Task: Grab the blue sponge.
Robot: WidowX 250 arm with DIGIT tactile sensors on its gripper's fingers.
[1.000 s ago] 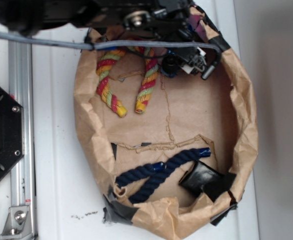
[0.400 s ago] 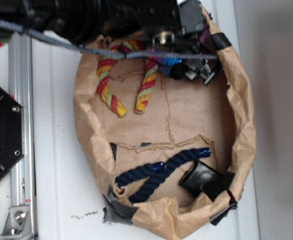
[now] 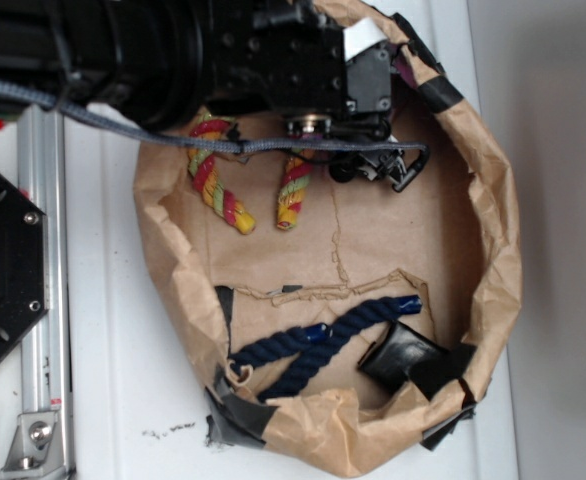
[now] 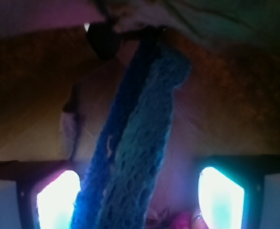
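Observation:
In the wrist view the blue sponge fills the middle, a long porous slab standing on its edge and running away from the camera. My gripper is open. Its two glowing pads stand wide apart on either side of the sponge. The sponge lies close to the left pad, and a clear gap separates it from the right one. From the exterior view my gripper sits at the far end of the paper bag. The arm hides the sponge there.
Two multicoloured rope ends lie left of the gripper. A dark navy rope and a black object lie at the bag's near end. A grey cable crosses the bag. A metal rail and a black plate stand at the left.
The arm has come further over the bag's far end and the gripper has shifted slightly left. The blue of the sponge seen by the gripper earlier is now covered by the arm.

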